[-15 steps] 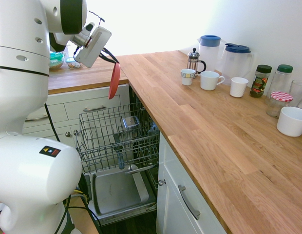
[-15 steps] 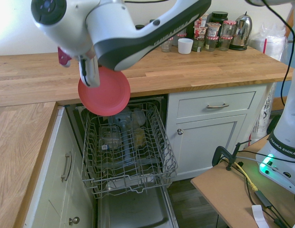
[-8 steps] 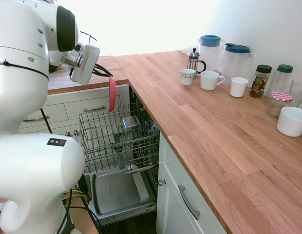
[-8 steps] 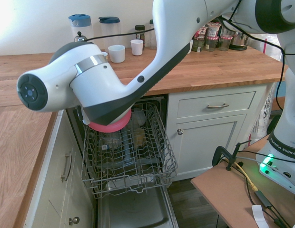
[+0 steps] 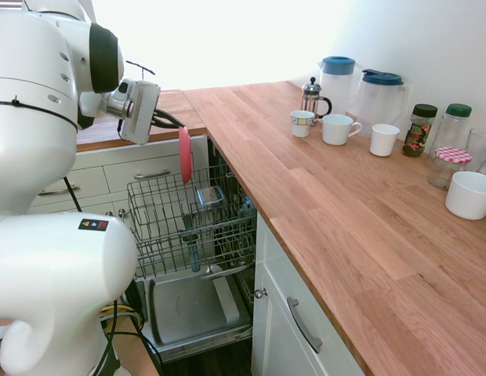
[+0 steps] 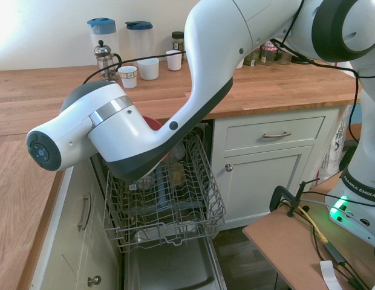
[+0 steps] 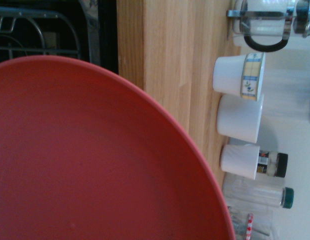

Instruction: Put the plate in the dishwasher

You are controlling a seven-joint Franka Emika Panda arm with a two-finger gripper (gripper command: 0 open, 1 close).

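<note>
The pincer (image 5: pixel 174 129) is clamped on the rim of the red plate (image 5: pixel 184 155). The plate hangs on its edge, standing almost straight up, just above the back part of the dishwasher rack (image 5: pixel 188 223). It sits close under the corner where the two parts of the wooden counter (image 5: pixel 321 204) meet. In the second outside view only a small red bit of the plate (image 6: pixel 153 123) peeks out behind the big white arm. In the wrist view the plate (image 7: pixel 95 160) fills most of the picture.

The plate looks like plastic — thin, stiff and light. It likely will not bend in the grip, and it likely will not break if it bumps the wires. It looks smooth, so it could slide or swing between the fingers, since they pinch only one small spot on the rim. The rim is the best place to hold it, because the flat middle gives nothing to grab.

The rack is made of thin grey wires with upright prongs. The plate should go down edge first between two prongs — if it comes in crooked it may catch on a wire and tip over. A clear plastic container sits in the rack near the plate.
</note>
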